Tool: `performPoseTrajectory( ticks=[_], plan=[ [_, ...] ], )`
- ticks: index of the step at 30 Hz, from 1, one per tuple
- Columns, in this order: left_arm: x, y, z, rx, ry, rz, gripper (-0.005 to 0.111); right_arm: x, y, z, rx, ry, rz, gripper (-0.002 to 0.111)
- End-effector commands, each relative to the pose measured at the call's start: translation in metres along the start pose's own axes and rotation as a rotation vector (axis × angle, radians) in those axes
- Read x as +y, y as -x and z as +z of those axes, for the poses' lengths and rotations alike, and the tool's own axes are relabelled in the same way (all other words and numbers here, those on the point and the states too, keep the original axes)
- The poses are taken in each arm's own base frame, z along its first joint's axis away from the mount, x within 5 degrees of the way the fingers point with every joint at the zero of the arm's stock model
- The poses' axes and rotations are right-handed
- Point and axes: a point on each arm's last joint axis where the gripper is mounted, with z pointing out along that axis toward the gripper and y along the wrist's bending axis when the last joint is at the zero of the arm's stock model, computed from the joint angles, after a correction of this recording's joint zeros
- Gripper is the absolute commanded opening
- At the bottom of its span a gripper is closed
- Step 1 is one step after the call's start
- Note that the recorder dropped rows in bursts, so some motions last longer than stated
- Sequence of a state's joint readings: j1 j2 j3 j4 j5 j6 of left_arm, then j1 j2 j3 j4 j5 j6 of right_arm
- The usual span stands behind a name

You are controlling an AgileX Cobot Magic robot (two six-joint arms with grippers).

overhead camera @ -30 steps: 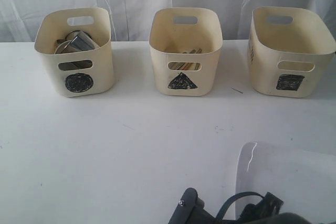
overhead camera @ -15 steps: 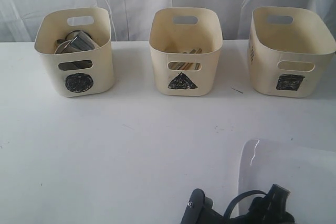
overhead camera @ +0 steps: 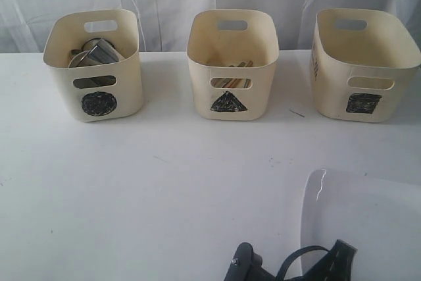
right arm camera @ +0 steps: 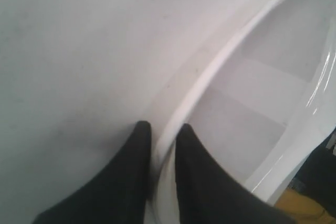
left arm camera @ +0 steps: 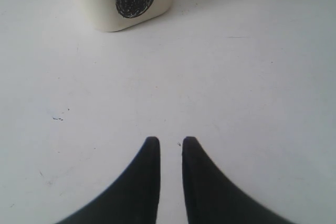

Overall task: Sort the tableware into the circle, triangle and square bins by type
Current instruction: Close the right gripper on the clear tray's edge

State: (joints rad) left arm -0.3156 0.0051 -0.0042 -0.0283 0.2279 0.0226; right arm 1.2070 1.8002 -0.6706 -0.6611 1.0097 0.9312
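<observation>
A large white square plate [overhead camera: 368, 222] lies at the table's near right. My right gripper [right arm camera: 163, 127] is closing on the plate's [right arm camera: 252, 93] raised rim, one finger outside and one inside. The circle bin [overhead camera: 92, 64] at back left holds steel mugs [overhead camera: 99, 52]. Wooden sticks show through the slot [overhead camera: 230, 83] of the triangle bin [overhead camera: 231, 44] in the middle. The square bin [overhead camera: 362, 64] stands at back right, its inside hidden. My left gripper [left arm camera: 167, 141] hovers over bare table in front of the circle bin [left arm camera: 131, 3], fingers a narrow gap apart, holding nothing.
A white curtain hangs behind the bins. Dark parts of the right arm [overhead camera: 247, 262] show at the bottom edge of the exterior view, left of the plate. White tabletop [overhead camera: 164, 182] stretches between the bins and the plate.
My right gripper is closing onto the plate's rim. The plate's visible edge has shifted slightly right and up, and the right arm sits lower in view. The left gripper has not moved.
</observation>
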Motion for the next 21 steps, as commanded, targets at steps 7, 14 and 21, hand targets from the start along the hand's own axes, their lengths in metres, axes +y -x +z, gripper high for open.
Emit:
performPoseTrajectory(
  ticks=[7, 14, 21],
  plan=[
    [0.000, -0.001, 0.000, -0.004, 0.004, 0.001, 0.022, -0.018, 0.019, -0.033, -0.208, 0.058, 0.043, 0.000],
    [0.000, -0.001, 0.000, -0.004, 0.004, 0.001, 0.022, -0.059, 0.026, -0.083, -0.375, 0.042, 0.171, 0.000],
    [0.000, -0.001, 0.000, -0.004, 0.004, 0.001, 0.022, -0.092, 0.017, -0.113, -0.454, 0.011, 0.284, 0.000]
  ],
)
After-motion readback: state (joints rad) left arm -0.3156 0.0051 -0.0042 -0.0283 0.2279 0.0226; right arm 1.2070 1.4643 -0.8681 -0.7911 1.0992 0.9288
